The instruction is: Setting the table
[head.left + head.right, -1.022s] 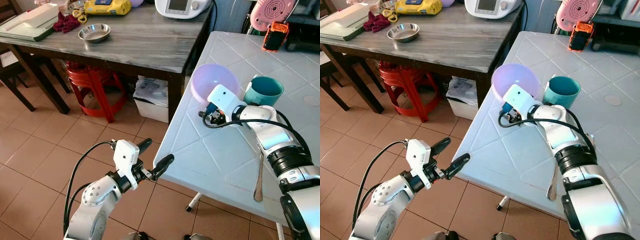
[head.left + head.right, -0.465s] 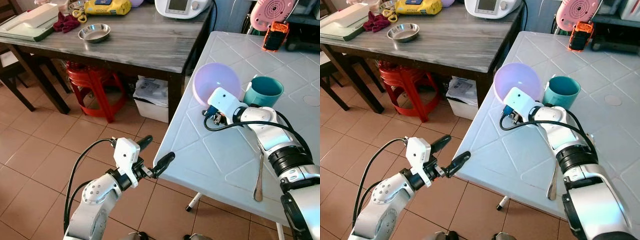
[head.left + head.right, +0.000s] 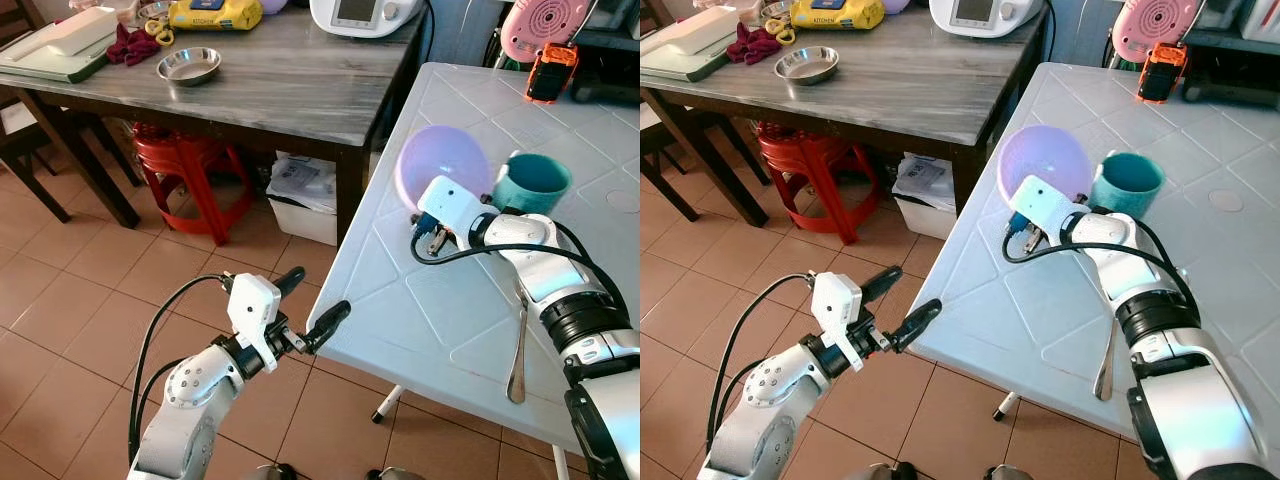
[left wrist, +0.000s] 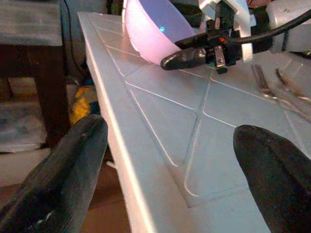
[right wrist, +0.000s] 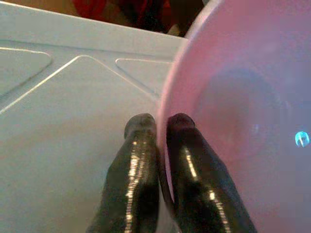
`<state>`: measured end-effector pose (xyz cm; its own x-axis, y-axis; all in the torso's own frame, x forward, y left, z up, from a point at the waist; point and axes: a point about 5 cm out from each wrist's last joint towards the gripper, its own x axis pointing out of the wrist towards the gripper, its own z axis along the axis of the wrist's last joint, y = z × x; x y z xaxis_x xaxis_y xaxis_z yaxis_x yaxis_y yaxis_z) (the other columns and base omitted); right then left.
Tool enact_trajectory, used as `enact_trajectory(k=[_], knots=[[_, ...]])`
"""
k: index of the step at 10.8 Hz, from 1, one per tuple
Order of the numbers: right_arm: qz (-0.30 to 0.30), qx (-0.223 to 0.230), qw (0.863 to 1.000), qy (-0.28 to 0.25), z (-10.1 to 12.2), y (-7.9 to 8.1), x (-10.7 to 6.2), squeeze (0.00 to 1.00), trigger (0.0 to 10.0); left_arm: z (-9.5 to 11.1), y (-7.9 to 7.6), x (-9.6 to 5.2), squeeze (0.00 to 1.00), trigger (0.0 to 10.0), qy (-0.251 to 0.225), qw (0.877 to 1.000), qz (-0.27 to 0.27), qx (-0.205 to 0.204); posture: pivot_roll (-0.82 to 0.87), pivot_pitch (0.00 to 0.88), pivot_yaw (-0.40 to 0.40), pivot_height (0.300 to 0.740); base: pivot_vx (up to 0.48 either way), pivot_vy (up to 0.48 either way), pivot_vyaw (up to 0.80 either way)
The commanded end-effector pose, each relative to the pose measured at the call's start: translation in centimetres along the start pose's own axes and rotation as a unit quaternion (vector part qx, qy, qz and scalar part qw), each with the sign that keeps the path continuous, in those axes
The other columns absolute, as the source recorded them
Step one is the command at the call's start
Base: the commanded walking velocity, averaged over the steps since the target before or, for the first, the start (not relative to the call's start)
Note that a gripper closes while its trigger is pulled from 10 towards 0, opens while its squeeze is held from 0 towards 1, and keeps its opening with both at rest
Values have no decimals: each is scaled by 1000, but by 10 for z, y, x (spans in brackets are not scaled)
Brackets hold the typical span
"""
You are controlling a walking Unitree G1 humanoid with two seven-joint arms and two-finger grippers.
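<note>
A translucent purple bowl (image 3: pixel 440 165) is held tilted above the white table (image 3: pixel 450 300), its rim pinched by my right gripper (image 5: pixel 161 127), which is shut on it. The bowl now touches or nearly touches the teal mug (image 3: pixel 533 182) standing to the right of it. A spoon (image 3: pixel 518 350) lies on the table beside my right forearm. My left gripper (image 3: pixel 310 300) hovers open just off the table's near-left edge, with nothing between its fingers; the left wrist view looks along the tabletop toward the bowl (image 4: pixel 148 29) and some cutlery (image 4: pixel 279 90).
A dark wooden table (image 3: pixel 300 80) stands to the left with a steel dish (image 3: pixel 189 65), a red cloth and a yellow packet. A red stool (image 3: pixel 185 170) and a white box (image 3: pixel 300 195) sit beneath it. An orange device (image 3: pixel 550 72) stands at the white table's far side.
My right gripper has carried the purple bowl to the right, toward the teal mug, tilting it more. The left gripper has barely moved.
</note>
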<state>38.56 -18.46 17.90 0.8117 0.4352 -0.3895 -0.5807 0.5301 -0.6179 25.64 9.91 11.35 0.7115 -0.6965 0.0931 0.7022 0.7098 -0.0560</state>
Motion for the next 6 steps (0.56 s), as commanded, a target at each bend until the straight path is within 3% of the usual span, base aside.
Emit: enact_trajectory(k=[1, 4, 6], knots=[[3, -13, 1000, -13, 9, -2, 1, 0, 0, 0, 8, -2, 0, 10000, 0, 999, 24, 27, -75, 131, 65, 740, 0, 0, 0], [18, -13, 999, -28, 12, 4, 0, 0, 0, 5, 35, -1, 0, 10000, 17, 996, -9, 93, -91, 130, 52, 740, 0, 0, 0], [20, -13, 999, -28, 10, 3, -3, 0, 0, 6, 37, 1, 0, 10000, 20, 993, -34, 108, -99, 125, 56, 740, 0, 0, 0]])
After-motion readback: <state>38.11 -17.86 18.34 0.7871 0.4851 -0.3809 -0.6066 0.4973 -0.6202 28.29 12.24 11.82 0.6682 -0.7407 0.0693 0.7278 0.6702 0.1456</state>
